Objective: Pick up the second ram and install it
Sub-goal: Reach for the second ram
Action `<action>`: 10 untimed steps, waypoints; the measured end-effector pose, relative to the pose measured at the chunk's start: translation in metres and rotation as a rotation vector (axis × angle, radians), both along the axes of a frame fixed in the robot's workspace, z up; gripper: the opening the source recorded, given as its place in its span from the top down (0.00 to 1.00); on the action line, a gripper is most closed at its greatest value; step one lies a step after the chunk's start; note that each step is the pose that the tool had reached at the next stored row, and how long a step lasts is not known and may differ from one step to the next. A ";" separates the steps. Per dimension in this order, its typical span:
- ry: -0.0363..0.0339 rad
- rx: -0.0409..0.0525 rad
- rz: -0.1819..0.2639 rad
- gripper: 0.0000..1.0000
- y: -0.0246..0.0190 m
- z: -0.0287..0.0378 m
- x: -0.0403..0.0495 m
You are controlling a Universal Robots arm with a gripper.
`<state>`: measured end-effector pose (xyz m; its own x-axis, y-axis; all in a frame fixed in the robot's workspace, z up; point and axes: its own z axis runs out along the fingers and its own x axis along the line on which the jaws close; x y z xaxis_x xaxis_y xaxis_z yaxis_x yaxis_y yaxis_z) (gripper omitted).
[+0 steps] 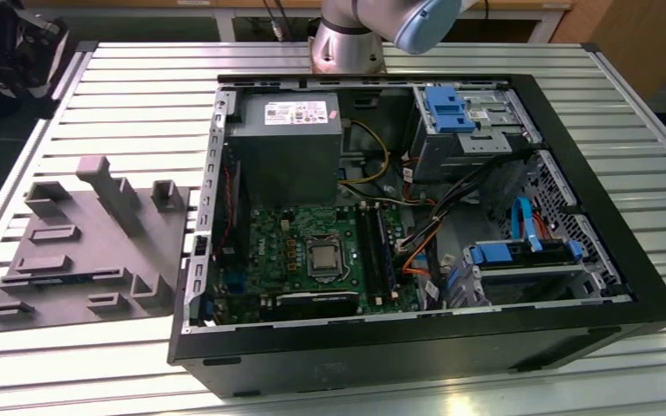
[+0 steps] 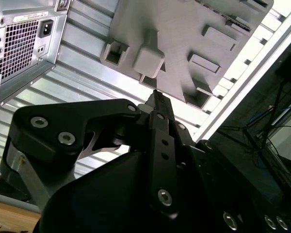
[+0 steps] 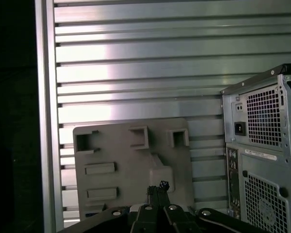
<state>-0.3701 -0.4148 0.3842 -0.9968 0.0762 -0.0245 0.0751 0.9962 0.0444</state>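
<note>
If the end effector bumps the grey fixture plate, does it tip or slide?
Probably slides rather than tips: the grey fixture plate lies flat and broad on the slatted table, no clamp visible. It looks like rigid moulded plastic, so likely stiff and light for its size. Its upright posts could snag the end effector pointing at it.

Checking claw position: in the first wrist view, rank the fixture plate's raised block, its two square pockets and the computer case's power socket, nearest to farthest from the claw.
1. Raised block, just beyond the claw, on the grey fixture plate.
2. Two square pockets, at that plate's far edge.
3. Power socket, on the computer case beside the plate.
</note>
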 end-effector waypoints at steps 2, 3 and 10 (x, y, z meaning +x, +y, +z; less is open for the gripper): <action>0.0001 0.0000 0.000 0.89 -0.0002 -0.0001 -0.0008; 0.0000 0.0000 0.000 0.89 -0.0004 -0.0002 -0.0012; 0.0000 0.0000 0.000 0.89 -0.0013 -0.0005 -0.0042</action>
<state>-0.3744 -0.4161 0.3838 -0.9968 0.0762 -0.0245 0.0751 0.9962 0.0444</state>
